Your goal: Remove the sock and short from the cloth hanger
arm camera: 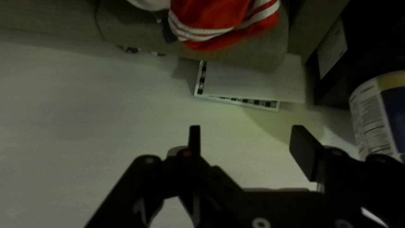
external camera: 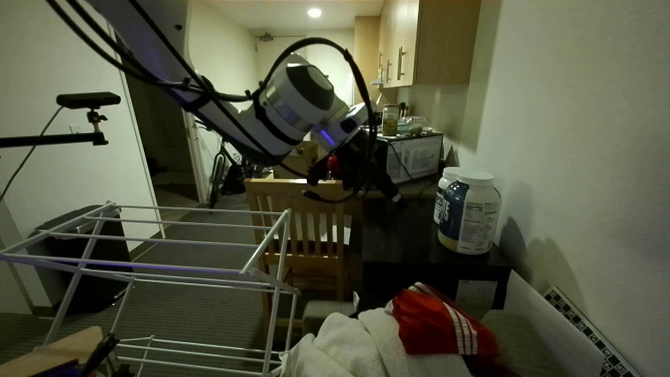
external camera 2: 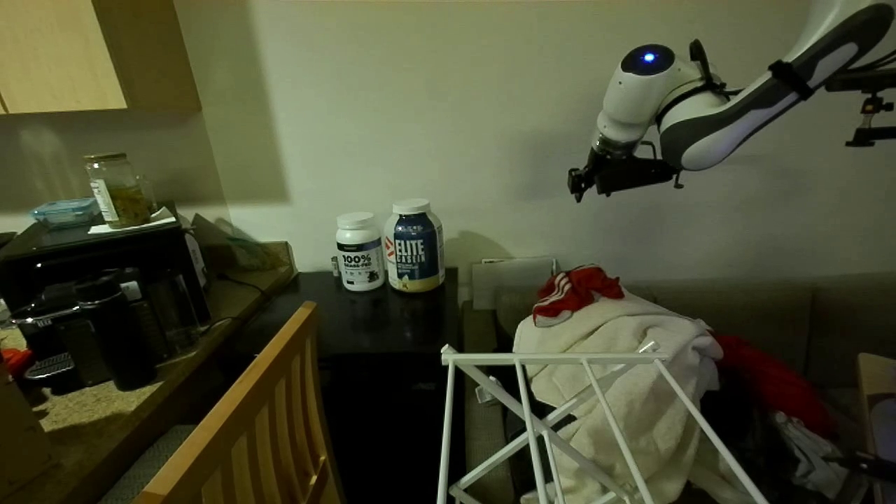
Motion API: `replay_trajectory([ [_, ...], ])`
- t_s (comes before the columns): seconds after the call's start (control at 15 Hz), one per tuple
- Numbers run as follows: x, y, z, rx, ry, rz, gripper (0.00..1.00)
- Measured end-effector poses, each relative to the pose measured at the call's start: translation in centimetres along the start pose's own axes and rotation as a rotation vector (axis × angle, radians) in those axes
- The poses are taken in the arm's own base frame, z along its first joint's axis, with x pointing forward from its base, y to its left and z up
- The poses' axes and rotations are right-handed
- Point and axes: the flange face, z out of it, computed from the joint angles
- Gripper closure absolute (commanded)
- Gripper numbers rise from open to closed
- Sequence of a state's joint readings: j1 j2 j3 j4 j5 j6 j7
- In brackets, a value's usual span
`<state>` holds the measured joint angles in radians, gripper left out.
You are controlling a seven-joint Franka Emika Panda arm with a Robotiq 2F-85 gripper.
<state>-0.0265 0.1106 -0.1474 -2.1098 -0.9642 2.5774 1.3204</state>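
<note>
The white cloth hanger (external camera: 172, 242) is a folding rack; its bars carry no cloth in view, and it also shows in an exterior view (external camera 2: 553, 359). Red shorts with white stripes (external camera: 434, 324) lie on a white towel beside the rack; they also show in an exterior view (external camera 2: 577, 290) and at the top of the wrist view (arm camera: 212, 19). No sock can be made out for certain; a small dark cloth (arm camera: 168, 31) lies by the shorts. My gripper (arm camera: 246, 134) is open and empty, high above the shorts near the wall; it also shows in an exterior view (external camera 2: 589, 190).
The white towel (external camera 2: 616, 329) heaps on the sofa. Two tubs (external camera 2: 414, 245) stand on a black table (external camera: 398, 235). A wooden chair (external camera: 298, 220) stands by the rack. A patterned board (arm camera: 250, 82) leans at the wall. A red cloth (external camera 2: 770, 385) lies farther along the sofa.
</note>
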Motion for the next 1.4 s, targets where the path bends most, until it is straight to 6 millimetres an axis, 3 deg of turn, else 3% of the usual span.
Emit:
replay_trajectory([
  [0.33, -5.3, -1.6, -2.8, 0.136, -0.173, -0.145, 0.0],
  [0.73, -10.7, -1.3, -8.3, 0.266, -0.333, -0.38, 0.0],
  [0.93, -10.7, 0.8, -11.1, 0.289, -0.38, -0.497, 0.0],
  [1.4, -9.9, 8.0, -16.8, 0.308, -0.36, -0.673, 0.0],
])
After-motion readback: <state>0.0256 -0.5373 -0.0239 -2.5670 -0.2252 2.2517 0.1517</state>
